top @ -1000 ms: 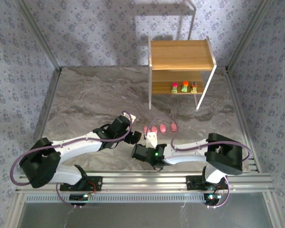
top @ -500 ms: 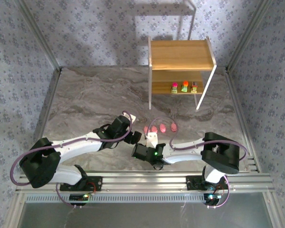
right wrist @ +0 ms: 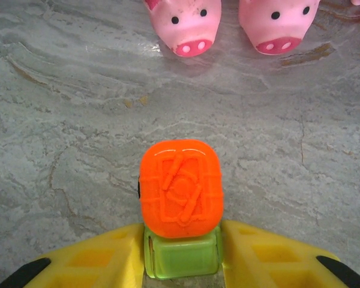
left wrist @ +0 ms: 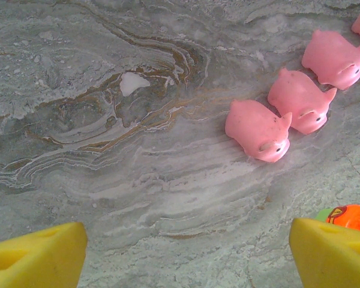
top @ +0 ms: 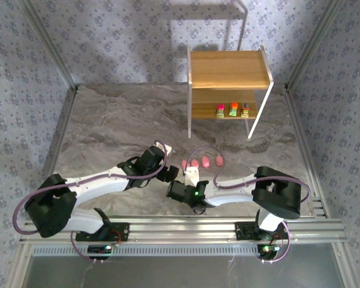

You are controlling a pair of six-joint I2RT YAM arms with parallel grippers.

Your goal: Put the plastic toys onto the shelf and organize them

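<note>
While my right claw (right wrist: 183,249) grips the orange-topped block toy (right wrist: 181,189) by its green base, one yellow finger pressed to each side, the toy stands upright on the table (right wrist: 60,120), just short of the pink pigs (right wrist: 185,21), two of which face it. My left claw (left wrist: 189,252) hangs open near the same pigs, with nothing between its fingers. Judged by its look, the toy is hard moulded plastic: light, stiff, glossy and probably slippery. Take hold at the flat sides of the base, low and square. The wider top overhangs the fingers and should keep the toy from sliding down and out. Moderate force should suffice. The shelf (top: 230,69) stands well apart at the far side of the table, with three block toys (top: 233,110) in a row on its lower board.
</note>
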